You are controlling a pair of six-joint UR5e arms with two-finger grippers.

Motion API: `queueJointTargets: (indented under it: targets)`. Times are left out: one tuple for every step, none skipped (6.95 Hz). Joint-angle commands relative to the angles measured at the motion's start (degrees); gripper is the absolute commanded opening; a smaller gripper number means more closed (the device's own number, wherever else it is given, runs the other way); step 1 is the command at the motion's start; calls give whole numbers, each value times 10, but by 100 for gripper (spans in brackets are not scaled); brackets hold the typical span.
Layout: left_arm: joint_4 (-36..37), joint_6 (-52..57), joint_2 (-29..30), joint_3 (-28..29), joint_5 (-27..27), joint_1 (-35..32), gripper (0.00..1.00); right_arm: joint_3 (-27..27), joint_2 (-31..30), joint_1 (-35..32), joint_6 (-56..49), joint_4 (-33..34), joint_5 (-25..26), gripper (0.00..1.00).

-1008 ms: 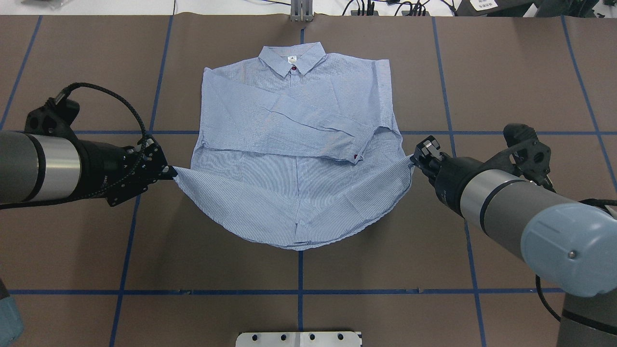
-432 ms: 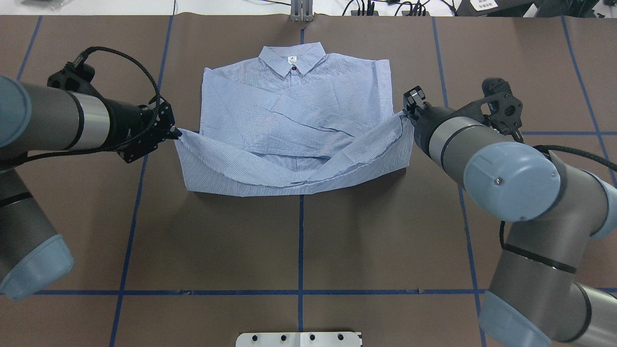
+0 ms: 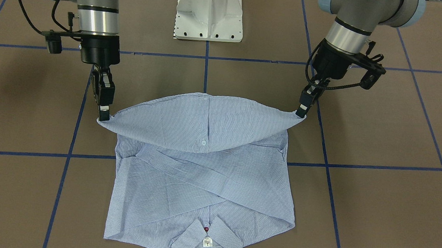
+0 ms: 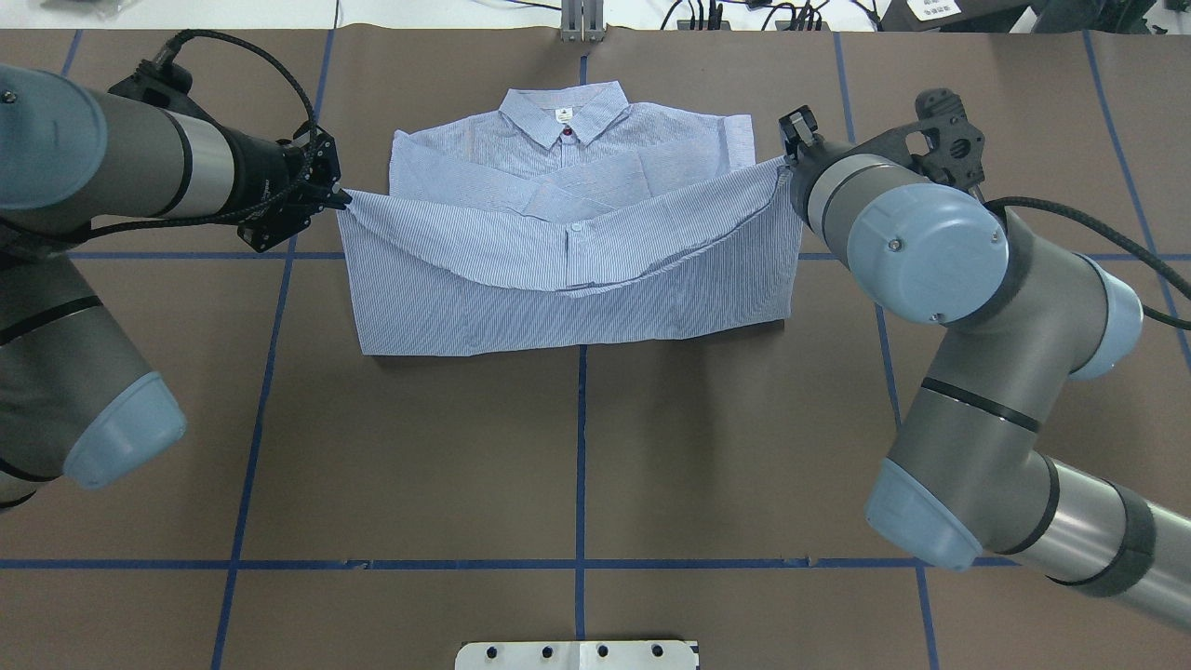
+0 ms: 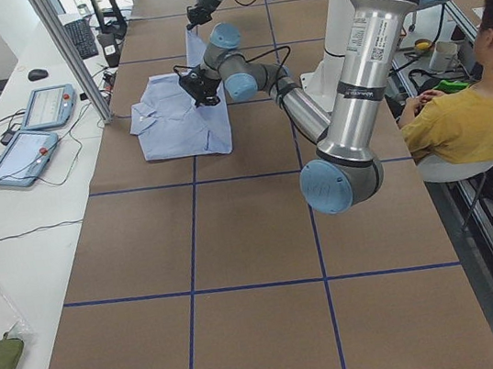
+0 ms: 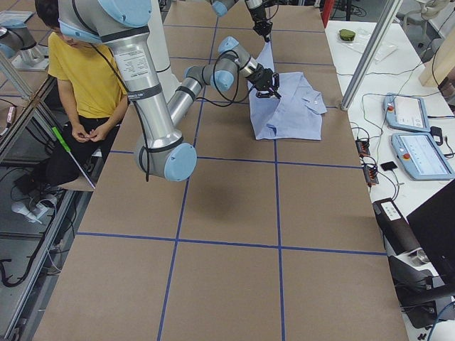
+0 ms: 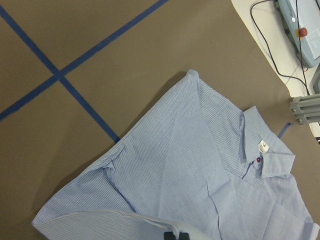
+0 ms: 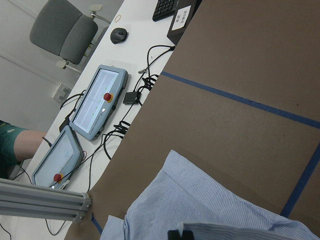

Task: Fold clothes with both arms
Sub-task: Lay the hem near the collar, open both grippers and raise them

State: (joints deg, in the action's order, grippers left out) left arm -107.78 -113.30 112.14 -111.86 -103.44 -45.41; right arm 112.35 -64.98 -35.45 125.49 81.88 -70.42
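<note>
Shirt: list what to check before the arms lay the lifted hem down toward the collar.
1. Left arm, jaws shut on one hem corner of the shirt: ok.
2. Right arm, jaws shut on the other hem corner: ok.
3. Hem taut between the two corners: not ok, it sags in the middle.
4. Sleeves crossed flat over the chest: ok.
5. Collar uncovered and in sight: ok.
6. Fold edge on the robot's side straight on the table: ok.

Open table (image 4: 577, 465) spreads around the shirt (image 4: 577, 288); the white pedestal (image 3: 209, 12) stands well apart.
</note>
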Motion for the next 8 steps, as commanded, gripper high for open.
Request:
queueJointTargets:
  targets:
    - [-55, 4, 28, 83, 2, -3, 0, -72, 31, -15, -2, -26, -2, 0]
    - [-114, 8, 32, 140, 3, -5, 0, -106, 39, -40, -7, -55, -66, 0]
    - [-144, 9, 65, 200, 3, -12, 0, -163, 64, -64, -9, -92, -119, 0]
    - [-155, 9, 86, 240, 3, -13, 0, -215, 83, -67, -9, -130, -121, 0]
    - [-160, 9, 90, 248, 13, -16, 0, -243, 96, -69, -10, -136, -124, 0]
    - [-172, 9, 98, 273, 35, -16, 0, -270, 113, -75, -11, -136, -133, 0]
    - [-199, 9, 110, 311, 37, -16, 0, -302, 133, -80, -13, -137, -139, 0]
    - [-232, 9, 111, 340, 53, -17, 0, -332, 150, -85, -16, -138, -141, 0]
